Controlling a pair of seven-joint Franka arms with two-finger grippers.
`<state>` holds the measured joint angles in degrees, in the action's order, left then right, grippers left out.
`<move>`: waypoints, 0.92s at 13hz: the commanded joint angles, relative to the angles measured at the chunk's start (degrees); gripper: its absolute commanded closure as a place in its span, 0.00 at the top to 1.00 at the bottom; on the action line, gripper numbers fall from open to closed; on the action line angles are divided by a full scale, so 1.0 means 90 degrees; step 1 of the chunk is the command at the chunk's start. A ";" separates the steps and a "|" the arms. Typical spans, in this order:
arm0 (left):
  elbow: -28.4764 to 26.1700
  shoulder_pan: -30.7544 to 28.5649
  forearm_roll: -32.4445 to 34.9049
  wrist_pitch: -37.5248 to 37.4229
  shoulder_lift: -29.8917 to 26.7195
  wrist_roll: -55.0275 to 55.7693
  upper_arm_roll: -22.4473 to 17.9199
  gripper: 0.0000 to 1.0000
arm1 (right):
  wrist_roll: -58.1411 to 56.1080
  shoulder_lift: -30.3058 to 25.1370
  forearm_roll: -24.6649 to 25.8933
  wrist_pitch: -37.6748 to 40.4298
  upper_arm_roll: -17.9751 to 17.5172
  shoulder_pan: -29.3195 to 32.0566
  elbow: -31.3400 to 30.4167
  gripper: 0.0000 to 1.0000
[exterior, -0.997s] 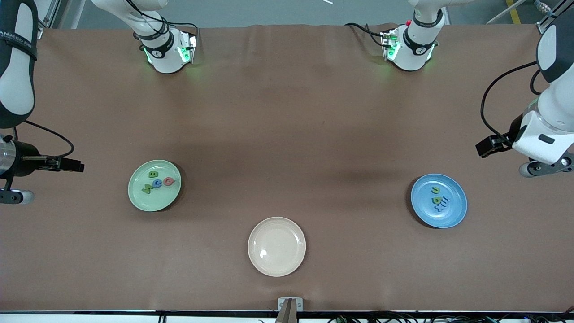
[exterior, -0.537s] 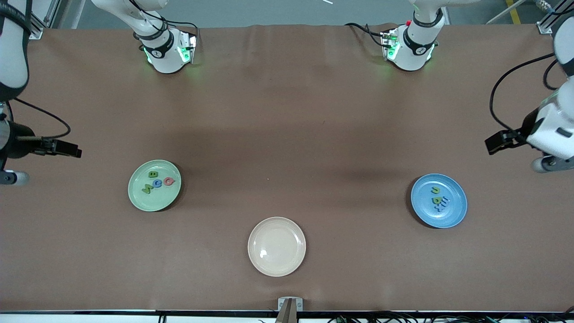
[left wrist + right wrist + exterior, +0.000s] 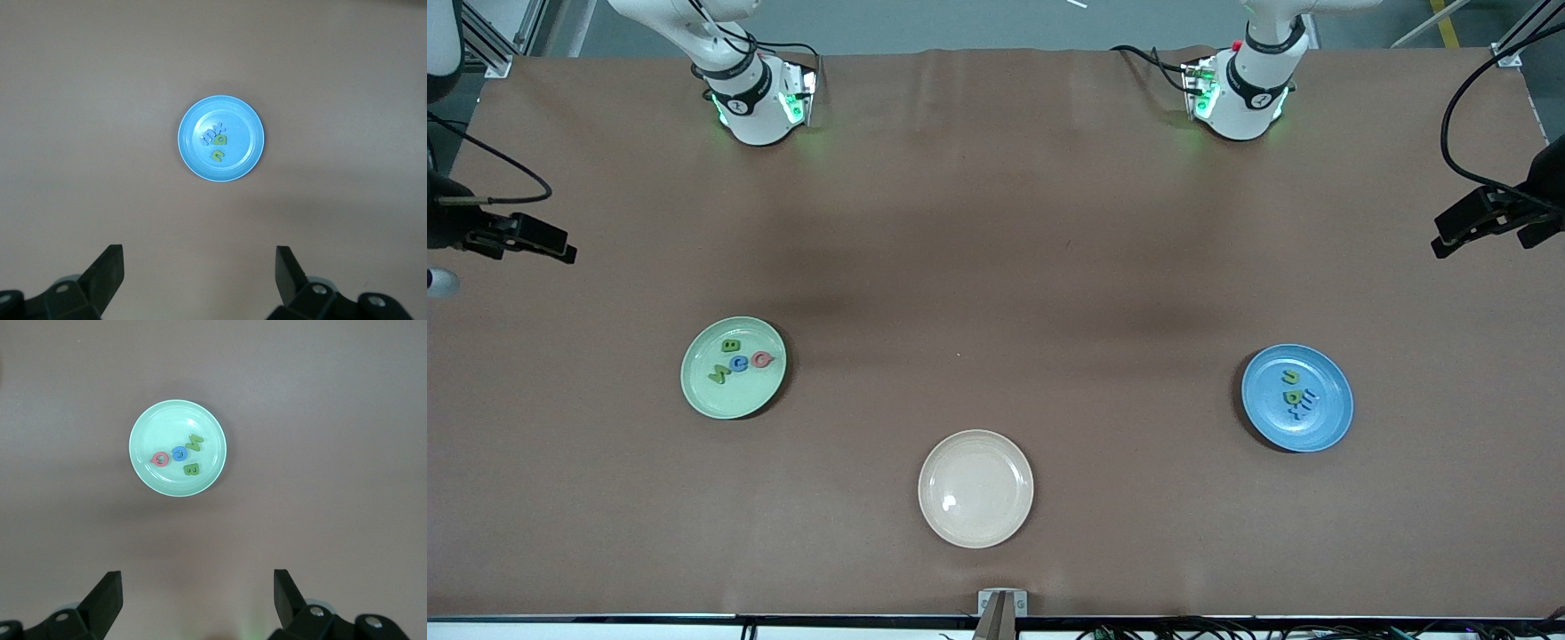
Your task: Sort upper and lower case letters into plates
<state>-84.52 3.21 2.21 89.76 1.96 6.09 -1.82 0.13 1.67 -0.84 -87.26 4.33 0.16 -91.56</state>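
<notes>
The pale green plate [image 3: 734, 391] [image 3: 153, 427] lies toward the right arm's end of the table and holds several foam letters [image 3: 738, 360] [image 3: 179, 455], pink, blue and green. Toward the left arm's end lies the blue plate [image 3: 1316, 427] [image 3: 243, 120], holding several letters [image 3: 1296, 396] [image 3: 215, 141], green and blue. My left gripper [image 3: 200, 267] hangs high over bare table beside the blue plate, open and empty. High up beside the green plate, my right gripper [image 3: 198, 587] is also open and empty.
A cream-beige plate [image 3: 975, 524] with nothing in it sits nearest the front camera, mid-table. The arms' bases [image 3: 756, 98] [image 3: 1240, 89] stand along the table's edge farthest from that camera. The two wrists [image 3: 516, 236] [image 3: 1485, 218] show at the ends of the brown table.
Both arms have pulled away from the plates, each drifting out toward its own end of the table and toward the bases. The plates and letters have not moved.
</notes>
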 commanded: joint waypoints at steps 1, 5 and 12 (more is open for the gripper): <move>-0.0140 0.0044 -0.0089 -0.0022 -0.0090 -0.0266 -0.0169 1.00 | -0.0034 -0.0419 0.0064 -0.0080 -0.0012 -0.0008 -0.0374 1.00; -0.0188 0.0005 -0.0323 -0.0178 -0.0237 -0.0238 -0.0131 1.00 | -0.0034 -0.0614 0.0054 0.0057 0.0007 0.0002 -0.0374 1.00; -0.1184 0.0073 -0.0246 -0.0081 -0.0793 -0.0198 0.0249 1.00 | -0.0053 -0.0683 0.0054 0.0047 0.0007 -0.0017 -0.0384 1.00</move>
<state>-91.48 3.68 0.11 88.11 -1.96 4.75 -0.62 0.11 -2.29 -0.81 -86.30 4.43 0.19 -92.81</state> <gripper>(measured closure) 0.000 0.000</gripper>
